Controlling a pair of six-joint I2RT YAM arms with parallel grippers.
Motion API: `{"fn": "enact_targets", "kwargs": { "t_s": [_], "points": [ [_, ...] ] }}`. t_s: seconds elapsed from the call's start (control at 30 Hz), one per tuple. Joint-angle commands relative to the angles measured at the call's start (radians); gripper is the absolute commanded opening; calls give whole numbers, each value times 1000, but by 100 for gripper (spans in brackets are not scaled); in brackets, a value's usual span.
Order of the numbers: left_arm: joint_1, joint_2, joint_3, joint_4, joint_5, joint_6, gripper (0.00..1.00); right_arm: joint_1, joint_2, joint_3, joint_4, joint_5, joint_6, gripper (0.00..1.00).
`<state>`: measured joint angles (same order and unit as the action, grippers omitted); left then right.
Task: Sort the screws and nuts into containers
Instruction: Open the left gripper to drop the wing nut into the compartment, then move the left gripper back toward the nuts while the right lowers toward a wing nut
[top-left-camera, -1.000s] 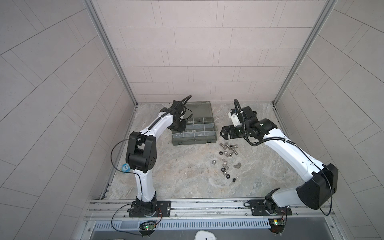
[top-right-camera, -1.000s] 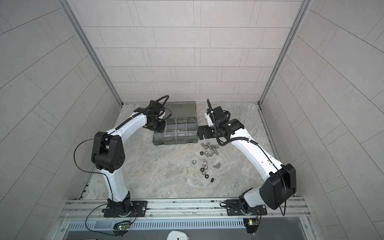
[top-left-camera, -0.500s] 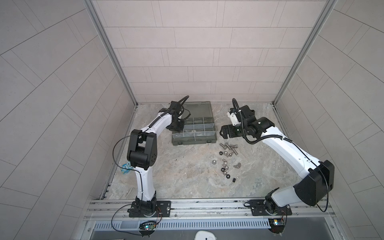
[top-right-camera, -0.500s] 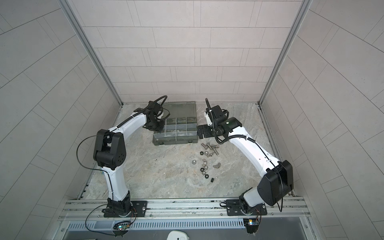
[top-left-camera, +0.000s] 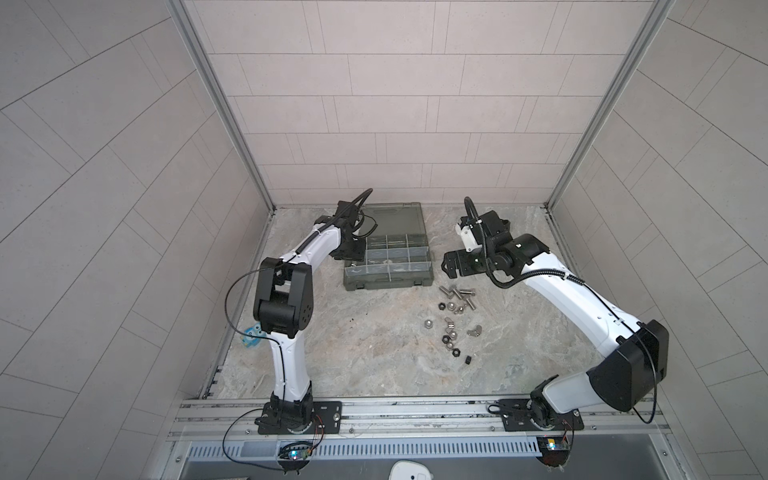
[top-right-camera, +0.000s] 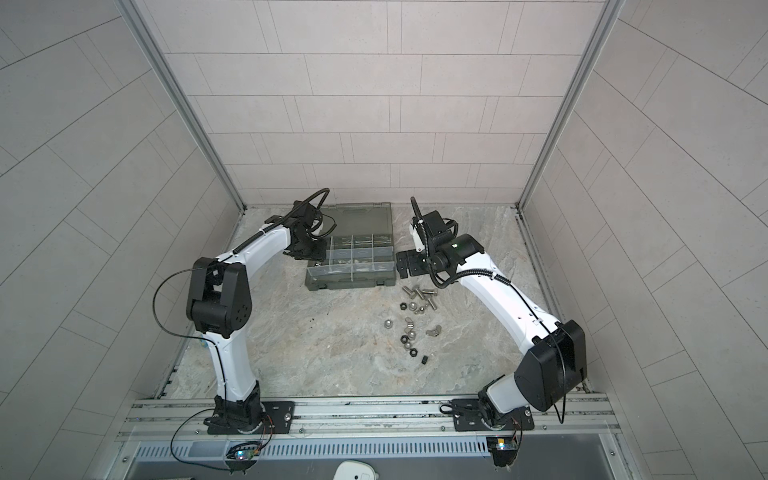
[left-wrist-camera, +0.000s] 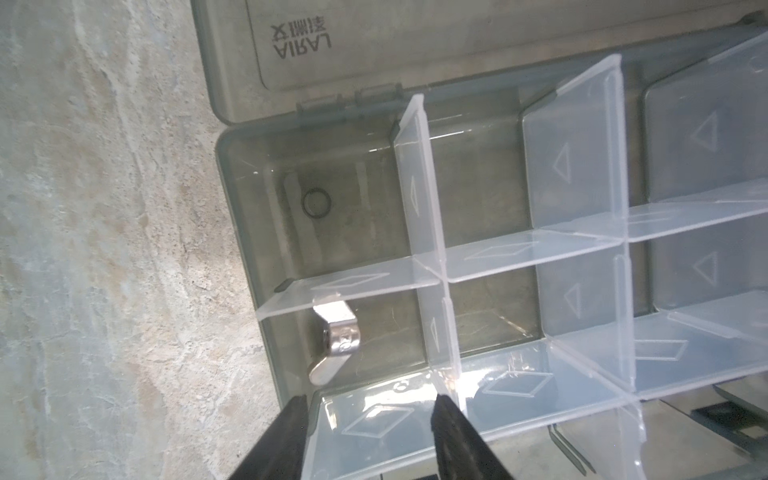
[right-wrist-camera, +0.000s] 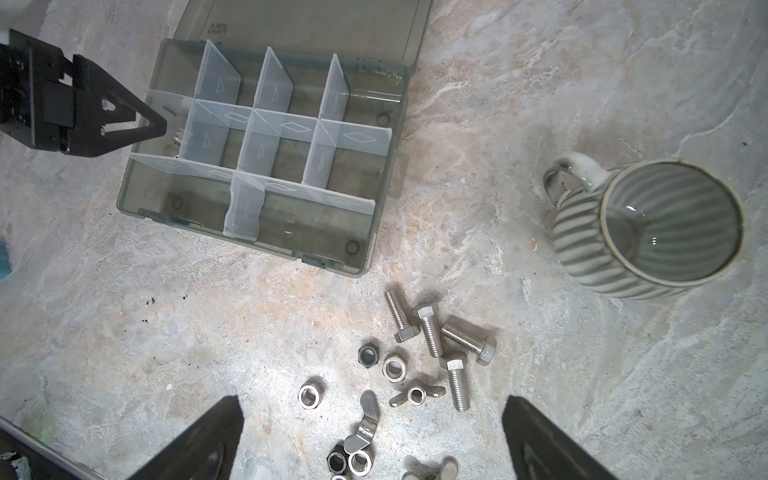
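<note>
Left wrist: wing nut (left-wrist-camera: 334, 348) lies in one compartment (left-wrist-camera: 395, 332); left claw (left-wrist-camera: 370, 401) parted, right claw (right-wrist-camera: 372, 401) wide

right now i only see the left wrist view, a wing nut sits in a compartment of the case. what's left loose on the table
Observer: Four screws lie loose on the table in front of the case, toward the right arm.
Operator: any nuts out there too
Observer: Yes, hex nuts and more wing nuts are scattered on the side of the screws away from the case.
Operator: what's the right arm doing
Observer: Its jaws stand wide open, aimed at that pile, holding nothing.
</note>
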<state>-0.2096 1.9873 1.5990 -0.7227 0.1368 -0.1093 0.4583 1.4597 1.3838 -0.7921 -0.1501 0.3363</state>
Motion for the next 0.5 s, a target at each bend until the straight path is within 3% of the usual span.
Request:
{"fn": "enact_targets", "kwargs": {
  "t_s": [0.0,0.17,0.47],
  "points": [
    [-1,-21,29,-16,31,-19,55,3,-8,18,-30,28,-14,99],
    [-64,-91,2,-35,85,-25,58,-8,-56,-30,-42,67,-3,99],
    [-349,-146,-67,-46,94,-28,61,-86,-202,-209,-109,149,103,99]
  ]
}}
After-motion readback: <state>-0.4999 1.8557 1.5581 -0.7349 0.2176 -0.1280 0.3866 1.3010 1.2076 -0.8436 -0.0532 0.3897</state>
